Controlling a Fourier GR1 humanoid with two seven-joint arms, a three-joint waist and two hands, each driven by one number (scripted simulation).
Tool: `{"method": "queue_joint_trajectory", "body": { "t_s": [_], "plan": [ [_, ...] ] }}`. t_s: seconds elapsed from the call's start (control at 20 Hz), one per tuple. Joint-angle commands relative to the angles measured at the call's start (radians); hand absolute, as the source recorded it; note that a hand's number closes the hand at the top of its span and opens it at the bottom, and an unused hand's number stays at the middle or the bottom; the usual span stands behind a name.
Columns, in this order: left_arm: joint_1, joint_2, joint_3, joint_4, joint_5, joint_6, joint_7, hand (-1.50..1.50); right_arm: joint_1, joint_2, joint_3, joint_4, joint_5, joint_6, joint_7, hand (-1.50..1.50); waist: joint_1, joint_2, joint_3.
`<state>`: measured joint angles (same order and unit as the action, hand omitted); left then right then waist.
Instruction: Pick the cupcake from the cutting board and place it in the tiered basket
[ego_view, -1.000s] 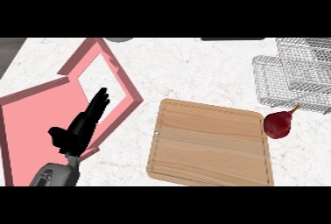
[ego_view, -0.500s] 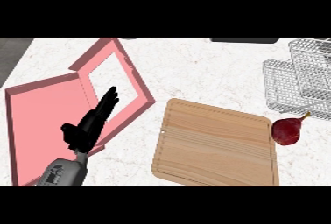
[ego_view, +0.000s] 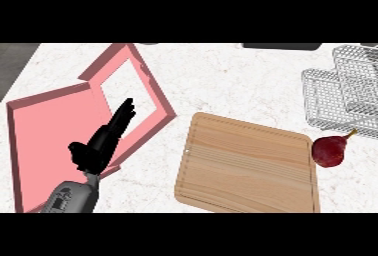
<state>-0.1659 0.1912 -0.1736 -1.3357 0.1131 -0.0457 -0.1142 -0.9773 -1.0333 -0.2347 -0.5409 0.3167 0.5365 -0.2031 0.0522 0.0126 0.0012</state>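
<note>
In the head view, the left hand (ego_view: 103, 140) came in from the lower left on its grey forearm, its black fingers held straight and together, pointing up and slightly to the right, with the thumb sticking out to the left; it had hold of nothing. It lay over the pink box (ego_view: 52, 135), an opened flat carton whose base spread along the left of the desk (ego_view: 229, 75) and whose framed lid, with a window cut in it, stood out toward the upper middle. The right hand showed nowhere in this view.

To the right of the pink box lay the cutting board (ego_view: 247, 165), a pale wooden slab with rounded corners, turned a little askew on the white marbled desk; its top was bare, and no cupcake could be seen on it or anywhere else in the view. Just beside the board's right edge rested a dark red pear (ego_view: 329, 151), its stem pointing up toward the tiered basket (ego_view: 347, 90). That basket, of silver wire mesh, stood at the upper right, partly cut off by the view's right edge
</note>
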Motion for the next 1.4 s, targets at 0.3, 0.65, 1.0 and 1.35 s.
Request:
{"method": "queue_joint_trajectory", "body": {
  "t_s": [0.3,0.65,1.0,1.35],
  "plan": [
    [0.021,-0.003,0.032,-0.009,-0.011,0.006,0.003,0.00,-0.089,0.154,0.067,0.116,0.094,-0.064,-0.063,1.50,-0.022,-0.002,0.000],
    [0.052,-0.027,0.021,0.027,-0.035,0.001,-0.042,0.00,-0.187,0.245,0.015,0.193,0.047,-0.038,0.046,1.50,-0.028,-0.005,-0.001],
    [0.039,-0.032,0.021,0.005,-0.038,0.005,0.007,0.00,-0.232,0.245,-0.078,0.343,-0.052,0.099,0.313,-1.50,-0.034,-0.008,-0.001],
    [-0.062,-0.018,0.075,0.049,-0.012,-0.023,0.035,0.00,-0.233,0.211,-0.177,0.338,-0.149,0.044,0.361,-1.50,-0.039,-0.003,-0.001]
  ]
}}
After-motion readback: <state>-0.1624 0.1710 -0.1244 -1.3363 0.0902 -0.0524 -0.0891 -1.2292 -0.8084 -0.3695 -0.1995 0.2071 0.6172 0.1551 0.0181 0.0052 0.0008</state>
